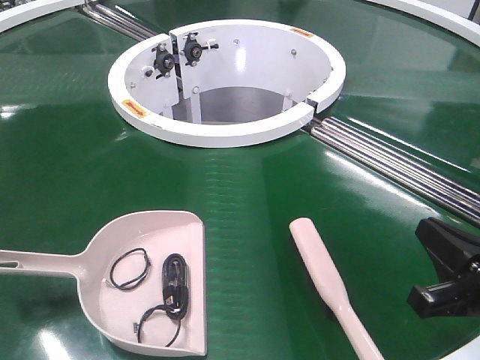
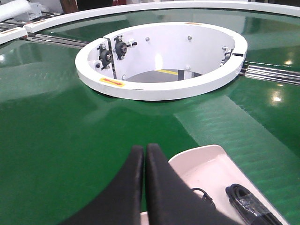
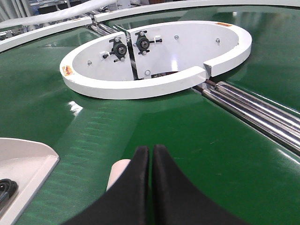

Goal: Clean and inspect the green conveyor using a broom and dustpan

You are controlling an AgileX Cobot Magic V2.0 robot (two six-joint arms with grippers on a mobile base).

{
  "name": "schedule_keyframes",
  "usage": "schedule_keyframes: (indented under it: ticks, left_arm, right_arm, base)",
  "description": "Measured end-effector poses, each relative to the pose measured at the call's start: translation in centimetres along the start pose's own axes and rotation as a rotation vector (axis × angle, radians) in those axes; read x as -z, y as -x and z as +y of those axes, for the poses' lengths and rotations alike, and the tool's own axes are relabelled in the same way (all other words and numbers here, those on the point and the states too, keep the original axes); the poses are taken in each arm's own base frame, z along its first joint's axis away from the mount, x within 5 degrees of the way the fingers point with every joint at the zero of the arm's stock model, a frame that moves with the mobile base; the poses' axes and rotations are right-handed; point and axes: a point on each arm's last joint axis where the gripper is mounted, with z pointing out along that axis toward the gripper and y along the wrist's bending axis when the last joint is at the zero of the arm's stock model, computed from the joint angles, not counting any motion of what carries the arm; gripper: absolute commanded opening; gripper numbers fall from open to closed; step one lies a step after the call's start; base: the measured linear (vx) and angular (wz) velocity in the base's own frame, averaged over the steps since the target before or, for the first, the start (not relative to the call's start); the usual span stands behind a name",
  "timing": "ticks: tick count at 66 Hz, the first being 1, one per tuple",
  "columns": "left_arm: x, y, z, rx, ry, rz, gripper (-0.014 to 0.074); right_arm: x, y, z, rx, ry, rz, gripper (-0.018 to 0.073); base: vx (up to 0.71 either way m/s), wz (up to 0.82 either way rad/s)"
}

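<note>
The belt [image 1: 247, 187] is filling nearly every view, glossy green and stretching wide around the white ring [image 1: 225, 135] at its centre. Metal rollers [image 1: 397, 169] are running from the ring's right side toward the right edge of the front view, and another set is showing at the upper left behind the ring.

The dustpan [image 1: 157, 281] is lying flat on the belt at the lower left of the front view, its handle reaching off the left edge and its flat front edge facing right. Black cables [image 1: 174, 289] are sitting inside it, one looped and one bundled. The broom [image 1: 322, 274] is lying on the belt to the right of the pan, well apart from it, its rounded head pointing up toward the ring and its handle running off the bottom edge. A wide strip of bare belt is lying between pan and broom, and more between both and the ring.

The left gripper [image 2: 144, 150] is hanging high, short of the pan, its black fingers pressed together with nothing between them. The right gripper [image 3: 151, 150] is likewise closed and empty, its tips sitting high and to the right of the broom's rounded head, which is peeking out at their left. In the front view, part of the right arm is showing at the right edge, beside the broom.
</note>
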Motion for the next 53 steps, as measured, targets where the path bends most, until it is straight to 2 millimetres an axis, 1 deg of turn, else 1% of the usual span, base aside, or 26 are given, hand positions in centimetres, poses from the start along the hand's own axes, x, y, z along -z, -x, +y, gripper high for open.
schedule_keyframes:
  ticks: [33, 43, 48, 53]
  left_arm:
    - [0.0, 0.0, 0.0, 0.001, -0.001, 0.001, -0.0023]
    - [0.9, 0.1, 0.0, -0.031, 0.012, -0.038, -0.0023]
    - [1.5, -0.7, 0.1, -0.024, 0.039, -0.050, -0.0023]
    - [1.8, -2.4, 0.2, 0.009, 0.080, -0.043, -0.0023]
  right_arm:
    - [0.0, 0.0, 0.0, 0.000, 0.000, 0.000, -0.0005]
    - [0.0, 0.0, 0.0, 0.000, 0.000, 0.000, -0.0005]
    - [0.0, 0.0, 0.0, 0.000, 0.000, 0.000, -0.0005]
    - [0.0, 0.0, 0.0, 0.000, 0.000, 0.000, -0.0005]
  base:
    - [0.00, 0.00]
    - [0.00, 0.00]
    - [0.00, 0.00]
    - [0.00, 0.00]
